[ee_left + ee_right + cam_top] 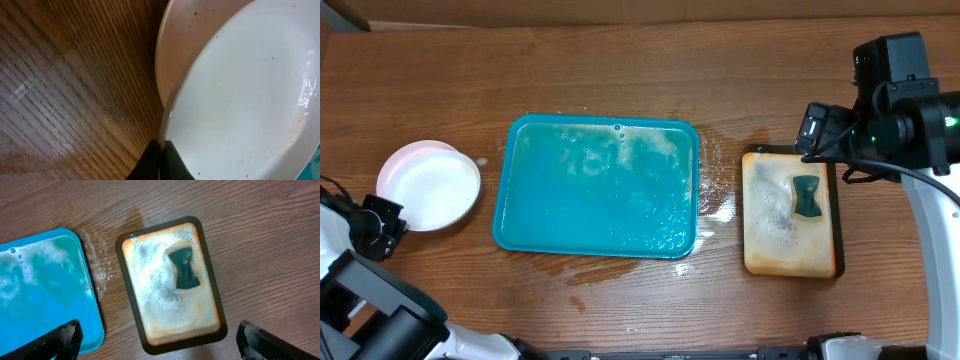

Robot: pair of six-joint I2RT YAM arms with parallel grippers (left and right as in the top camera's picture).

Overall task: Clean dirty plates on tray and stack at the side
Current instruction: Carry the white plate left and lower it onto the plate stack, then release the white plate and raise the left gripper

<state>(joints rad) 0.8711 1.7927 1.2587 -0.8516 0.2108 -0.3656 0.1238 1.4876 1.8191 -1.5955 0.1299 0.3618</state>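
Overhead: left tool (382, 222) closed beside plates (428, 185); right tool (817, 130) wide.

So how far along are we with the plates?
Nearly finished, it looks. Done: the teal tray holds only suds, and the plates sit stacked on the table beside it. In hand: the left gripper is shut at the top plate's rim; the right gripper is open above the tan tray with the sponge. Left: probably just withdrawing that arm.

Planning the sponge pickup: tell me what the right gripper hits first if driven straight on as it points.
The right gripper probably meets the soapy tan tray, near its nearer end, short of the dark green sponge; depth unclear.
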